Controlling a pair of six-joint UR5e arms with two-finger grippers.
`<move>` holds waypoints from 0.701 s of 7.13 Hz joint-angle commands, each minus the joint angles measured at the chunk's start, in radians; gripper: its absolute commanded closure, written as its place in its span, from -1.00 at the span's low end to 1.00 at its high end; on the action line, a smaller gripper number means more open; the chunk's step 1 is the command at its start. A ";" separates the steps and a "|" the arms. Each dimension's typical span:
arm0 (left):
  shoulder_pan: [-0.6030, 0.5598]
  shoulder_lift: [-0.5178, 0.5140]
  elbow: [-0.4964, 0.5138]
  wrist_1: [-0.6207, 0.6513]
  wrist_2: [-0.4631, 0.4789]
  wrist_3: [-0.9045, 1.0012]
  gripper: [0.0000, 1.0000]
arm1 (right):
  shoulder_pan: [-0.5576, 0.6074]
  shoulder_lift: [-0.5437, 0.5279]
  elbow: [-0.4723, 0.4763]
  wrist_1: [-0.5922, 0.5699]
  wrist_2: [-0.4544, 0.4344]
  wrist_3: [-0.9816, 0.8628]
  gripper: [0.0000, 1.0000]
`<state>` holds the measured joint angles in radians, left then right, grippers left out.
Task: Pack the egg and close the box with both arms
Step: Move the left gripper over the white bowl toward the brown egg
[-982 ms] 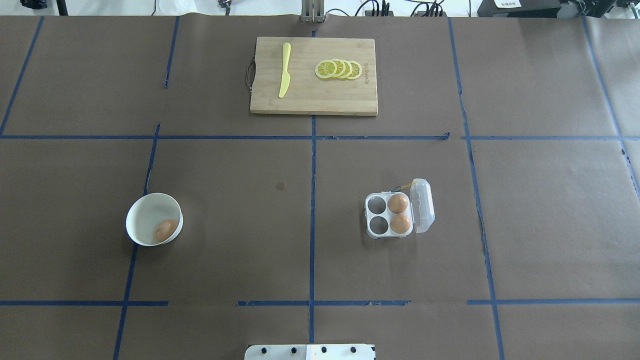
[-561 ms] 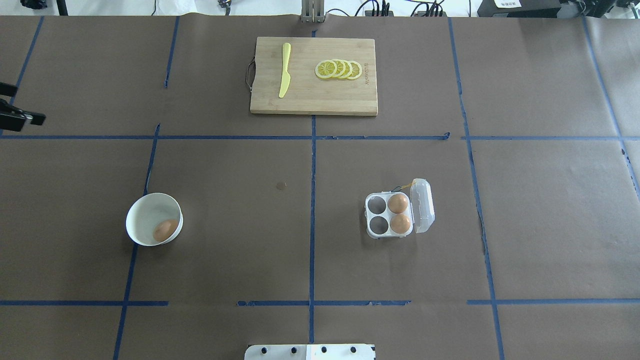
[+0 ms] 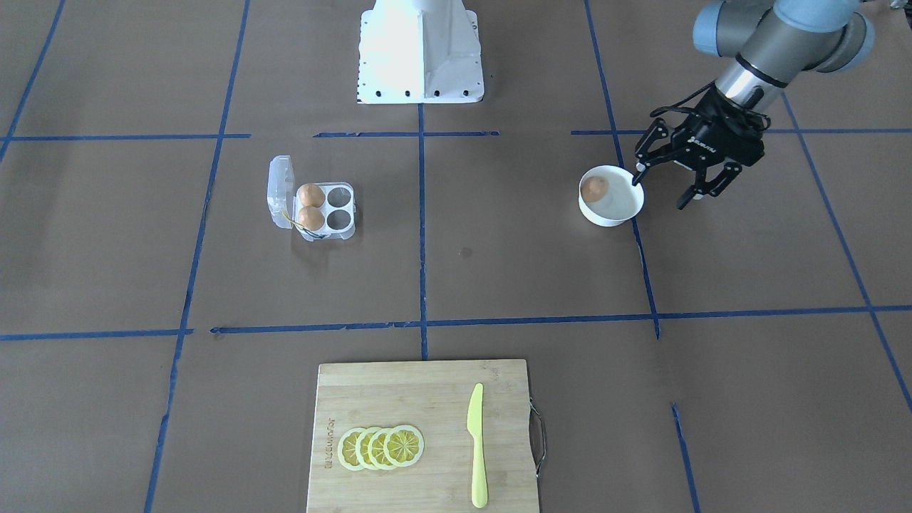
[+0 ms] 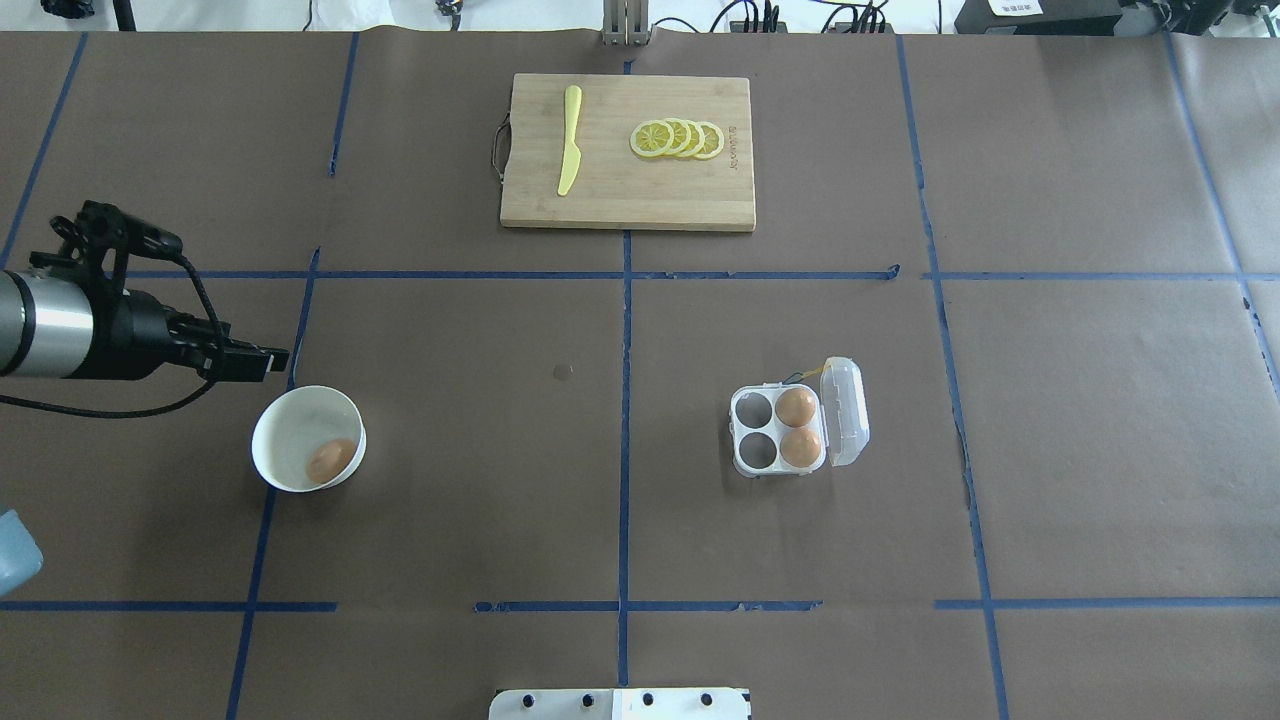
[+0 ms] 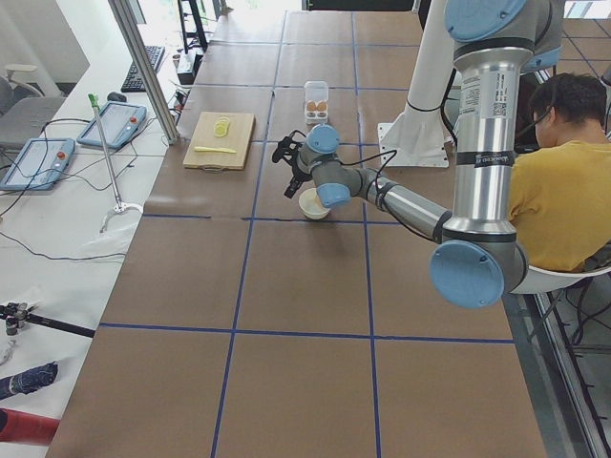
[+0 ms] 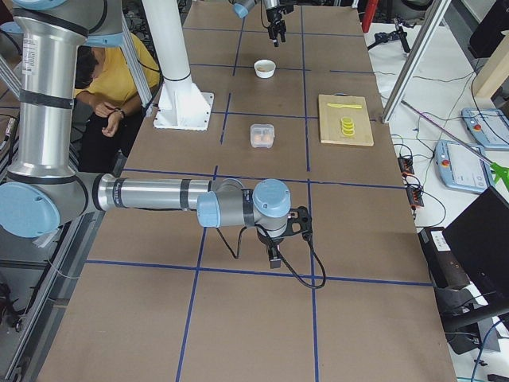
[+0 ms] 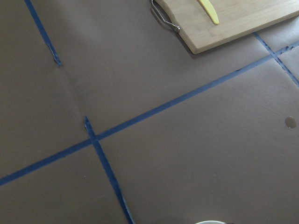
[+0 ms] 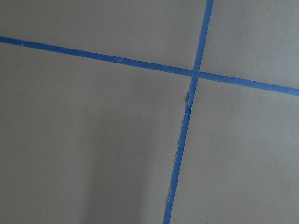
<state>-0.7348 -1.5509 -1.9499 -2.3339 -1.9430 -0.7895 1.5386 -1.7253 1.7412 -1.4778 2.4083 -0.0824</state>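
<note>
Exterior front-facing | left pincer spread, just beside bowl | centre over egg, drop straight, avoid rim | right pincer: state cannot tell

My left arm stretches in over the left edge of the desk, forearm close to level and wrist aimed toward the desk's middle. The left gripper hangs a little above the surface, tilted downward, its fingers spread wide apart. My right arm lies low and long near the desk's right end. The right gripper points straight down some way above the surface. I cannot tell from this side view how its jaws stand.
</note>
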 commanded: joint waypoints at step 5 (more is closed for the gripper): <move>0.192 0.025 0.048 -0.001 0.148 -0.042 -0.48 | 0.000 -0.004 -0.002 0.001 0.000 0.000 -1.00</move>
<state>-0.5639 -1.5252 -1.9097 -2.3347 -1.8096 -0.8287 1.5386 -1.7287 1.7407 -1.4776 2.4083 -0.0828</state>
